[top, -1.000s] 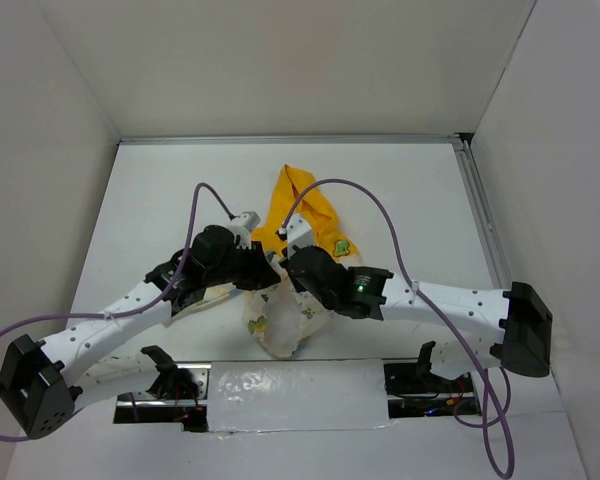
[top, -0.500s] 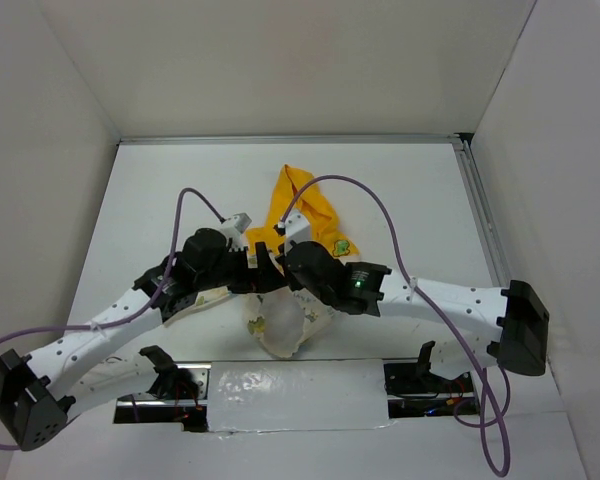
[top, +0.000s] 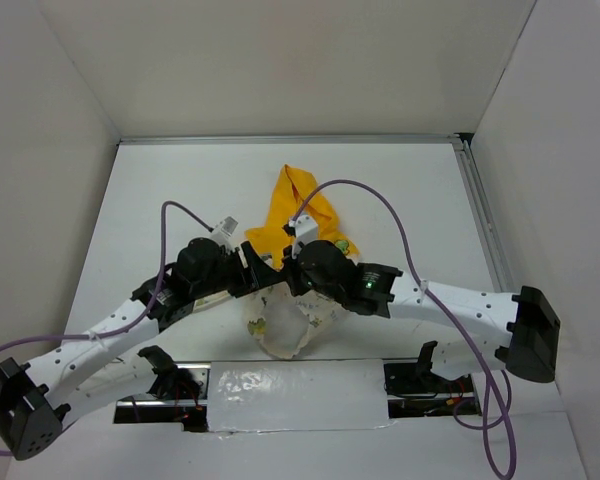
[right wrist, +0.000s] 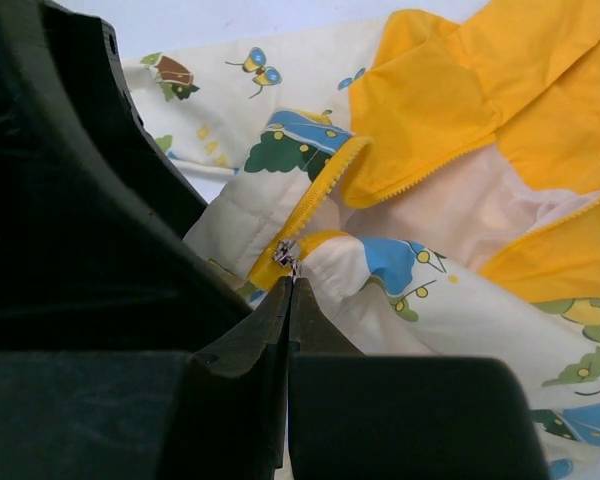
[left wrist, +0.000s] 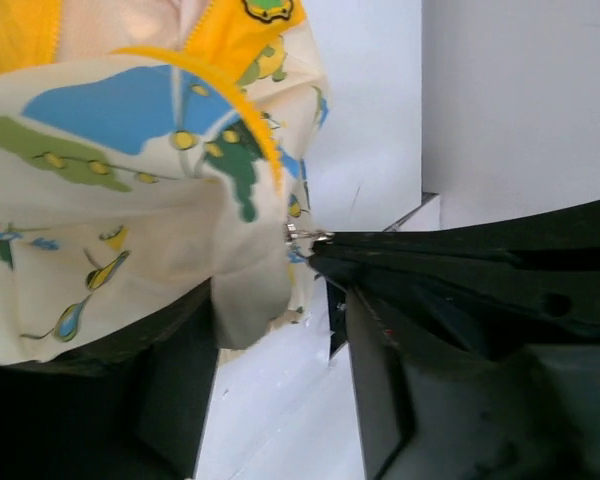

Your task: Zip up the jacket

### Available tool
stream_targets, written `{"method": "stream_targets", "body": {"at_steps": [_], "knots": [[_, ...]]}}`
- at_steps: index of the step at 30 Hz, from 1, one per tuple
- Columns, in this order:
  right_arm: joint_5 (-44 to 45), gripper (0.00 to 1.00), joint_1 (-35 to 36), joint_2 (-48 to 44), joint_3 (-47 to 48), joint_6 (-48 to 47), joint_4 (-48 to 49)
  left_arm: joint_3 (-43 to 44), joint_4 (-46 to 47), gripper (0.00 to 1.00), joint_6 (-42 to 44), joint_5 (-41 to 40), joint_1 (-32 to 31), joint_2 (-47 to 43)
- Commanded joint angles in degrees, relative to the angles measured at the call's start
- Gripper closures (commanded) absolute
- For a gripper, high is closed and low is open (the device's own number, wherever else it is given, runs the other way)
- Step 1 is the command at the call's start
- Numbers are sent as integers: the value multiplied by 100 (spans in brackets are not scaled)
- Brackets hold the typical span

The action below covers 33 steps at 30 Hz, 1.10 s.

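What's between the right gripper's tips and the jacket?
The little metal zipper pull. The shut right gripper pinches it, right at the yellow zipper edge of the jacket. The right wrist view shows this.

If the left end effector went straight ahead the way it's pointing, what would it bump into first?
Most likely the jacket: its cream fabric hangs right in front of the left end effector. Depth is hard to judge.

The jacket (top: 280, 328) -- cream with small cartoon prints, yellow lining -- lies bunched and unzipped by the middle of the table's (top: 150, 200) near edge, its yellow hood (top: 300, 205) spread toward the far edge.
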Motion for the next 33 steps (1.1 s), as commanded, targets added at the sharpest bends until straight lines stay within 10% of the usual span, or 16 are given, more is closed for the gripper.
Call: {"method": "stream_targets", "body": {"at_steps": [1, 10, 16, 24, 33], "knots": [[-481, 100, -94, -303, -134, 222, 647, -230, 455, 39, -602, -289, -26, -270], [-974, 100, -112, -233, -135, 99, 701, -204, 403, 59, -436, -668, -26, -332], [-676, 100, -112, -83, -12, 99, 429, -90, 351, 99, -331, -615, -26, -86], [1792, 100, -199, 443, 778, -50, -503, -291, -36, 100, -199, -396, -26, -332], [2445, 100, -823, 1514, 1420, -453, -486, -573, -247, 100, -59, 140, -53, -710]]}}
